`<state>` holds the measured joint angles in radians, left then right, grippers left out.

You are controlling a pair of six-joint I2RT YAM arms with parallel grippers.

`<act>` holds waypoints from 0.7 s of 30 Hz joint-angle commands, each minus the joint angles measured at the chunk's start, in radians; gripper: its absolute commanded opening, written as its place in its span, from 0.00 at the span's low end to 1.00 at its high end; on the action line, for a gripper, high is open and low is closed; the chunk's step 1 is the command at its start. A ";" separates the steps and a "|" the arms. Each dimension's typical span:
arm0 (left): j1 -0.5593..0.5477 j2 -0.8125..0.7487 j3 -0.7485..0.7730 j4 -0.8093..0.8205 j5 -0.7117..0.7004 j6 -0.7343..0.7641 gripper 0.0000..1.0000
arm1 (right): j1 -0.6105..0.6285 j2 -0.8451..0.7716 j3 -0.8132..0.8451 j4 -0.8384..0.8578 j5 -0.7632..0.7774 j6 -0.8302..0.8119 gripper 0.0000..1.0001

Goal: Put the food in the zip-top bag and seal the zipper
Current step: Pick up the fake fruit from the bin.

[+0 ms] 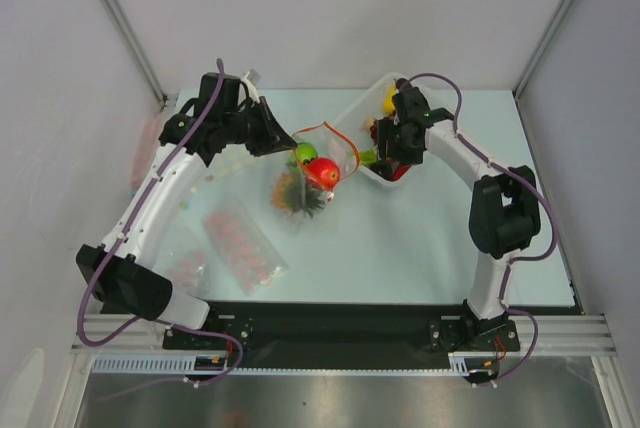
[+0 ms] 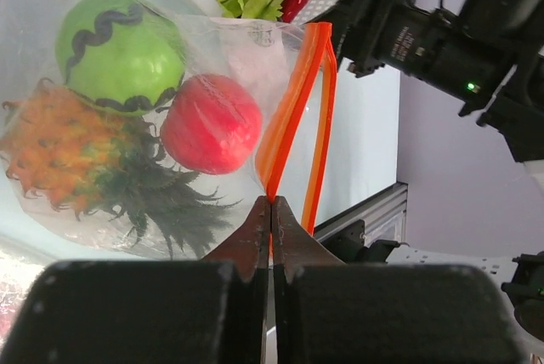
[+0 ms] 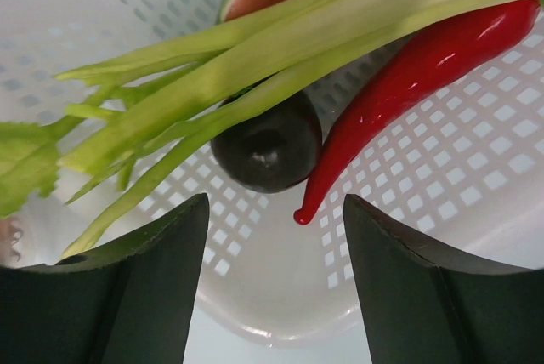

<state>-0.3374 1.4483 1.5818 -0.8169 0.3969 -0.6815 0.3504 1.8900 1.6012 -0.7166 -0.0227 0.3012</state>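
Observation:
The clear zip-top bag (image 1: 300,183) lies at mid-table with the green fruit (image 1: 305,152), red fruit (image 1: 322,172) and orange pineapple (image 1: 292,195) inside. In the left wrist view the green fruit (image 2: 119,49), red fruit (image 2: 211,123) and pineapple (image 2: 59,156) show through the bag (image 2: 246,49). My left gripper (image 2: 271,204) is shut on one end of the orange-red zipper (image 2: 293,100), whose two strips gape apart; it also shows in the top view (image 1: 290,141). My right gripper (image 3: 276,236) is open and empty over the white basket (image 3: 425,202), right of the bag (image 1: 386,156).
The basket (image 1: 358,113) holds celery (image 3: 255,66), a red chili (image 3: 408,75), a dark round item (image 3: 268,147) and a yellow item (image 1: 390,98). Clear packets of pink-red dots (image 1: 240,243) lie front left. Enclosure walls stand at the left, right and back.

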 commanded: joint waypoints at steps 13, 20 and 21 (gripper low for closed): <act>-0.006 0.018 0.070 0.056 0.028 -0.003 0.00 | -0.002 0.150 0.043 0.060 -0.057 0.019 0.73; -0.006 0.030 0.098 0.050 0.020 0.000 0.00 | -0.013 0.133 0.055 0.052 -0.045 0.029 0.45; -0.006 0.035 0.101 0.041 0.023 0.005 0.00 | -0.016 0.101 0.051 0.055 -0.039 0.030 0.45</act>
<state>-0.3408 1.4815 1.6165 -0.7967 0.3973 -0.6811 0.3428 2.0411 1.6238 -0.6621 -0.0765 0.3214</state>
